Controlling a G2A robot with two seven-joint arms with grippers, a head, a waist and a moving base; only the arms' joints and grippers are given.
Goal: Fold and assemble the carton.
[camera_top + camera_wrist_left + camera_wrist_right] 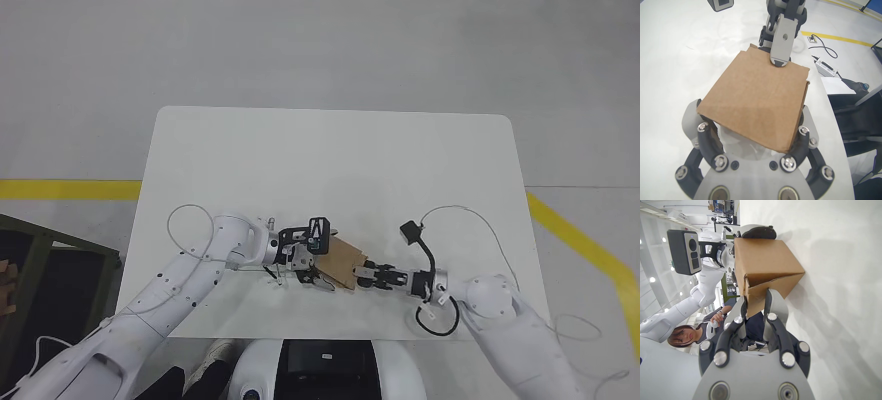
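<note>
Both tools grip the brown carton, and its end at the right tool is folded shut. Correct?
No. The left tool and right tool both grip the brown carton, but its end at the right tool is open, not folded shut. The right wrist view shows the hollow inside, with one wall pinched at the rim.

White table [330,160], rounded corners. Brown carton [345,262] held near the front edge, tilted, clear of the tabletop.
</note>
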